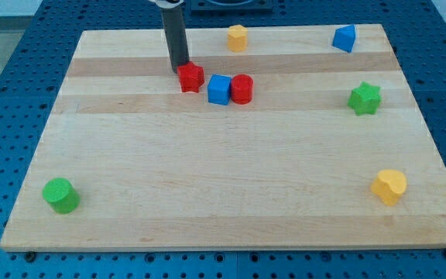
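My tip (180, 67) stands at the upper left corner of a red star-shaped block (191, 77) and touches it. Just right of that block lies a blue cube (219, 89), with a narrow gap between them. A red cylinder (242, 89) sits against the blue cube's right side. The dark rod rises from the tip toward the view's top.
A yellow block (238, 36) and a blue block (344, 38) lie near the board's top edge. At the right sit a green star (365, 98) and a yellow heart-like block (389, 186). A green cylinder (60, 194) is at the lower left.
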Robot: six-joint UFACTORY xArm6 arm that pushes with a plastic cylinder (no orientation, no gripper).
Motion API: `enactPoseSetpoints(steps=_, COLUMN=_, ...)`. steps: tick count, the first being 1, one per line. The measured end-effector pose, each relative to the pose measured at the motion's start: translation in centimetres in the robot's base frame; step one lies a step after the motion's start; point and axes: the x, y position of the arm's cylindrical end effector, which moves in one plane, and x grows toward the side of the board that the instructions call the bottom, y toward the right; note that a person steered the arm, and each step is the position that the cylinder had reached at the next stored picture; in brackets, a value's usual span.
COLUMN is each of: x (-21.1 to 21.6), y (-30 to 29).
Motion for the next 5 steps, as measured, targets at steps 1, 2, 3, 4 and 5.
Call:
enactPoseSetpoints(steps=1, x=-0.8, y=0.9)
enactPoseSetpoints(steps=2, x=-0.6, y=1.2)
enactPoseSetpoints(steps=3, x=0.8, y=1.2)
enactPoseSetpoints(steps=4, x=2.0, y=1.2)
enactPoseSetpoints(steps=5, x=2.7, y=1.2)
